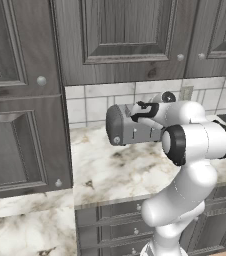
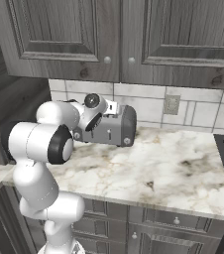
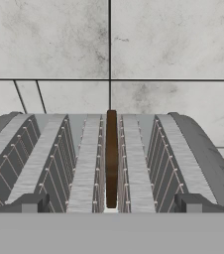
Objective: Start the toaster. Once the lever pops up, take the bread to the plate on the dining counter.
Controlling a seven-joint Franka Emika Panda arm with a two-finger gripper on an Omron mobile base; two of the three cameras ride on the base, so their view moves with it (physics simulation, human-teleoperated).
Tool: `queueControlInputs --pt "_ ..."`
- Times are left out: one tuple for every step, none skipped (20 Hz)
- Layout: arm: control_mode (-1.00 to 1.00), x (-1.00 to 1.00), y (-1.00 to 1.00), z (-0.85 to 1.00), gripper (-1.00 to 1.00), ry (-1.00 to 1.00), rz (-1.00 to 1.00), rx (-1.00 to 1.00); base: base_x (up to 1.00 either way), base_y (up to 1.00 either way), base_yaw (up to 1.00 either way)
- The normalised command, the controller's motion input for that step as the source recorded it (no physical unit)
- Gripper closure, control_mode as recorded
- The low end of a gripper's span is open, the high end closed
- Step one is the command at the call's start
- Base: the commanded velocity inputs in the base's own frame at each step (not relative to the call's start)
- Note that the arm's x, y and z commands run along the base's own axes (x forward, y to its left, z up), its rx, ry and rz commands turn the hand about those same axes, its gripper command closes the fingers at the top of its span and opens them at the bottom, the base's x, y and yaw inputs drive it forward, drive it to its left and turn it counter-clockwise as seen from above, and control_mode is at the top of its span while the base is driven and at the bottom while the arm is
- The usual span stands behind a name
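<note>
Dark fingertips (image 3: 29, 203) spread wide at bottom of hand view, holding nothing. Thin brown toast slice (image 3: 111, 158) edge-on in centre slot of boxy gray metal toaster (image 1: 130, 127), mid-frame on marble surface (image 1: 115, 170). Judged step: bread pickup. Next: descend, straddle slice, close.

no readable text, toaster front perhaps blurred

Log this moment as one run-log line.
claw: open, above toaster | bread: upright in middle slot | toaster: on marble worktop by tiled wall | holding: nothing
</note>
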Motion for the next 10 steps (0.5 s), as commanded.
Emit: queueControlInputs --pt "-1.0 0.0 0.0 0.0 -1.0 0.0 0.0 0.0 0.0 0.0 0.0" --pt "-1.0 0.0 0.0 0.0 -1.0 0.0 0.0 0.0 0.0 0.0 0.0" --pt "-1.0 0.0 0.0 0.0 -1.0 0.0 0.0 0.0 0.0 0.0 0.0" --pt "-1.0 0.0 0.0 0.0 -1.0 0.0 0.0 0.0 0.0 0.0 0.0" --pt "-1.0 0.0 0.0 0.0 -1.0 0.0 0.0 0.0 0.0 0.0 0.0" --pt "-1.0 0.0 0.0 0.0 -1.0 0.0 0.0 0.0 0.0 0.0 0.0" --pt "-1.0 0.0 0.0 0.0 -1.0 0.0 0.0 0.0 0.0 0.0 0.0" --pt "-1.0 0.0 0.0 0.0 -1.0 0.0 0.0 0.0 0.0 0.0 0.0" --pt "-1.0 0.0 0.0 0.0 -1.0 0.0 0.0 0.0 0.0 0.0 0.0" --pt "-1.0 0.0 0.0 0.0 -1.0 0.0 0.0 0.0 0.0 0.0 0.0"
